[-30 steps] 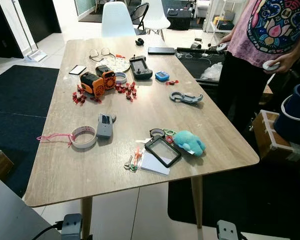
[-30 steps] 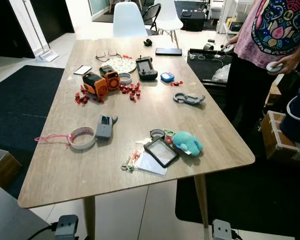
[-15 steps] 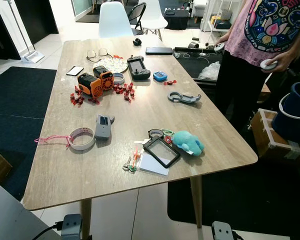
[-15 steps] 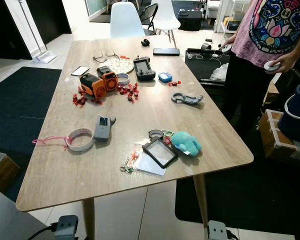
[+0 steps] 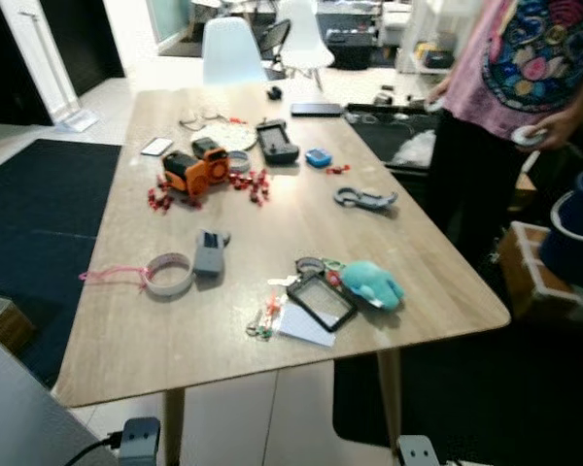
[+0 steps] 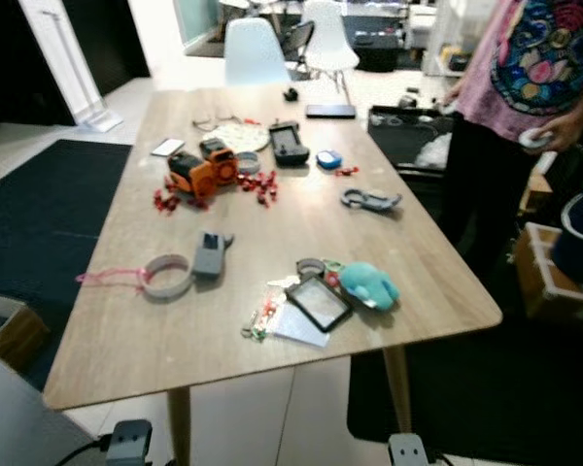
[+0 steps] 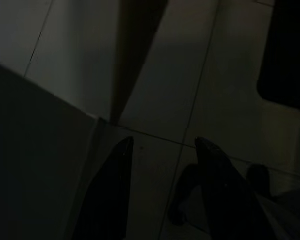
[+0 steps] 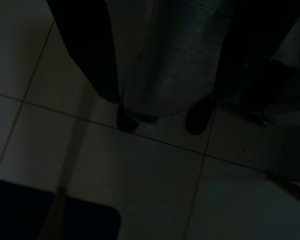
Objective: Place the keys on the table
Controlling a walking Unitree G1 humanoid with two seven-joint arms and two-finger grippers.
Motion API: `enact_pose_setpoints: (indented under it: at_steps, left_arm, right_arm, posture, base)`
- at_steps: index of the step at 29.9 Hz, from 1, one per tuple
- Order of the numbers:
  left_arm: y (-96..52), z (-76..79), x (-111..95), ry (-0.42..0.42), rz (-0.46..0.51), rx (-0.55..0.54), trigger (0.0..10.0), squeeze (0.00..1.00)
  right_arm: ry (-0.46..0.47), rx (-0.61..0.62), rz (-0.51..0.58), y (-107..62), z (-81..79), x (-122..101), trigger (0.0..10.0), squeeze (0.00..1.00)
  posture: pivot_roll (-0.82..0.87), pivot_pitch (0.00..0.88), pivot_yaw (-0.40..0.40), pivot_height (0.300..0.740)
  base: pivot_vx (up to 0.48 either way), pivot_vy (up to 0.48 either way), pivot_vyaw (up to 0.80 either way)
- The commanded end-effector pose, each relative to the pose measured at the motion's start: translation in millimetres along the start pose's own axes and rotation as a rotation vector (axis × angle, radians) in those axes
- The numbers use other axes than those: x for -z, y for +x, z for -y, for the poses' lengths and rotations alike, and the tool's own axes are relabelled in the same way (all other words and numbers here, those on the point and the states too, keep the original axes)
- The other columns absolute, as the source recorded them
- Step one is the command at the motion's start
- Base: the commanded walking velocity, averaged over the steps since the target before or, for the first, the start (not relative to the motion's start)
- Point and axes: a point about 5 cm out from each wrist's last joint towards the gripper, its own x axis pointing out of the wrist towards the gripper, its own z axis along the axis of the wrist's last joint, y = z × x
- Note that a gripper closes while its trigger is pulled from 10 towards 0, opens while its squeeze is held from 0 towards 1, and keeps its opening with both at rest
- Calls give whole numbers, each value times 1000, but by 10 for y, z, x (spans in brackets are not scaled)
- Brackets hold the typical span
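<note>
Both arms are moving below the table edge, over dark tile; the left gripper [image 7: 162, 145] has its two fingers parted with nothing between them, and the right gripper [image 8: 162, 95] likewise hangs spread and empty above the floor.

On the table [image 5: 126, 340], nearest the front edge, the keys [image 5: 263, 320] lie flat – a small bunch with red and green bits, just beside a white card [image 5: 306, 327]; a black case [image 5: 321, 302] touches the card, and a teal plush [image 5: 371, 284] sits just beside the case. To the left lie a tape roll [image 5: 168, 274] with a pink cord and a grey gadget [image 5: 210, 255]. Further back are a grey clip [image 5: 364, 199], an orange toy [image 5: 191, 170] among scattered red pieces, a black controller [image 5: 276, 142], a small blue box [image 5: 318, 157], glasses and a phone [image 5: 317, 110]; a white chair [image 5: 233, 49] stands at the far end. A person [image 5: 525, 87] stands at the right side of the table, holding a white thing in one hand.

Since the earlier frames the whole picture has shifted and blurred a little – the camera has moved, not the things; the keys lie in the same place beside the card. With the keys resting on the table and both grippers empty, the placing looks done.
</note>
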Motion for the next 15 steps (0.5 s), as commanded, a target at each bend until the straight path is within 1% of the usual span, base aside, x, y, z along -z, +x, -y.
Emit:
enact_pose_setpoints:
  at_steps: [1, 5, 15]
  left_arm:
    - [-21, -53, 14, 16, -1, -9, 10000, 0]
    - [-21, -44, 14, 18, 2, -6, 10000, 0]
    - [-28, -51, 28, 16, -1, -8, 10000, 0]
  right_arm:
    - [-13, -25, -21, 1, -59, 51, 10000, 0]
    - [-17, -29, -24, 9, -91, 50, 10000, 0]
    - [-23, -36, -26, 14, -115, 51, 10000, 0]
  posture:
    - [40, 51, 16, 740]
    - [41, 52, 16, 740]
    - [45, 54, 15, 740]
  base:
    - [0, 0, 800]
    - [0, 0, 800]
    - [0, 0, 800]
